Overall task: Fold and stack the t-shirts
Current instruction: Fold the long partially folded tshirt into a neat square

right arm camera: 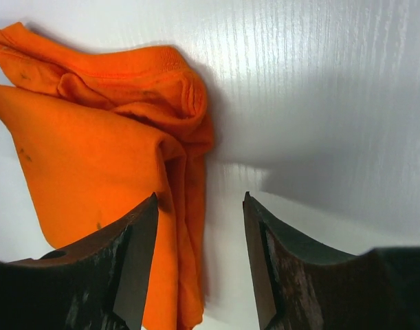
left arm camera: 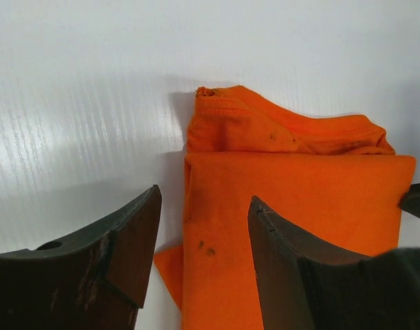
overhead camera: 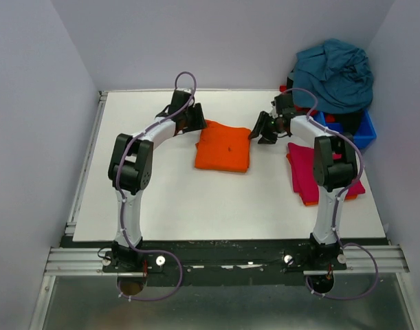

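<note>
A folded bright orange t-shirt (overhead camera: 223, 146) lies flat in the middle of the white table (overhead camera: 161, 199). My left gripper (overhead camera: 196, 124) hovers at its far left corner, open, with the orange t-shirt (left arm camera: 292, 199) below its empty jaws. My right gripper (overhead camera: 259, 130) hovers just off its far right edge, open and empty, with the orange t-shirt's (right arm camera: 93, 158) bunched edge under its left finger. A folded magenta-red t-shirt (overhead camera: 307, 172) lies on an orange one at the right. A crumpled teal-blue t-shirt (overhead camera: 333, 72) is heaped on the bin at the back right.
A small blue plastic bin (overhead camera: 357, 130) stands at the back right corner under the teal heap, with red cloth showing in it. Pale walls close in the table on three sides. A black rail (overhead camera: 230, 258) carries both arm bases along the near edge.
</note>
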